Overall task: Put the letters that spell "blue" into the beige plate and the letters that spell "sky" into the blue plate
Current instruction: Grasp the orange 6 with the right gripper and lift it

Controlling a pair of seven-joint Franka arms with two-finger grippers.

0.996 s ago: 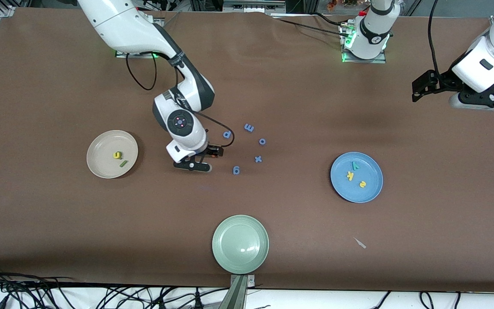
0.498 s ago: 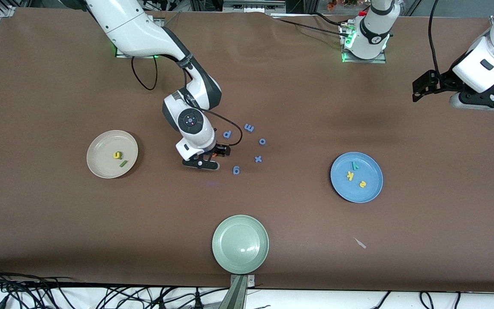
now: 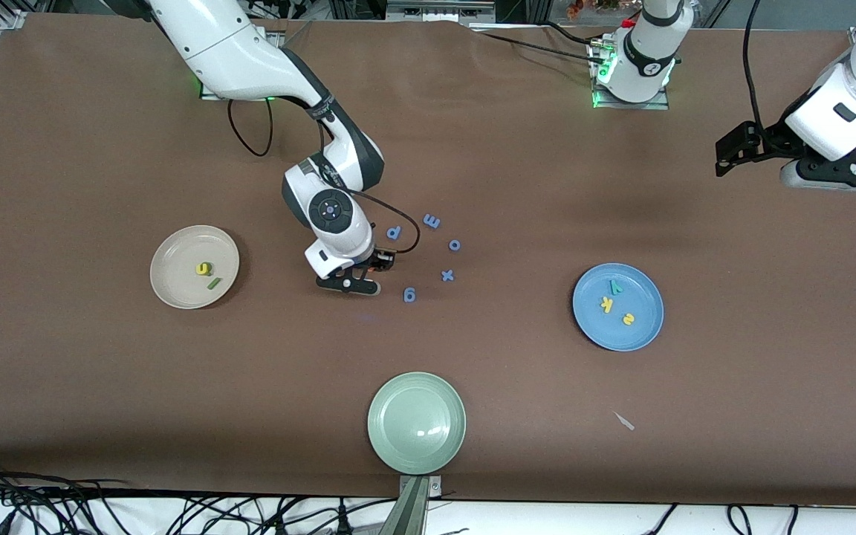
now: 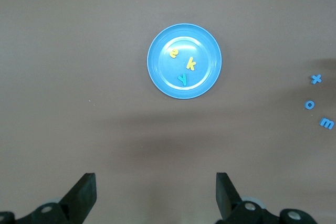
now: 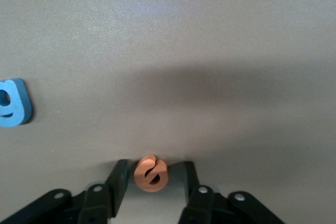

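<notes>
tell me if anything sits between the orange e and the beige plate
Nothing visible does. The right gripper has its fingers on either side of the orange e, and the brown table between there and the beige plate is bare. The blue letters lie just beside the right gripper.

Orange e [image 5: 151, 173], blue plate [image 3: 643, 336], beige plate [image 3: 169, 290], pale green plate [image 3: 398, 446], brown table [image 3: 733, 416].

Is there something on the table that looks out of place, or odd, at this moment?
One small thing: a pale scrap lies on the bare table, nearer to the front camera than the blue plate; it looks like stray litter, not a letter. The blue plate's three letters lie turned at odd angles. Nothing looks spilled or damaged.
</notes>
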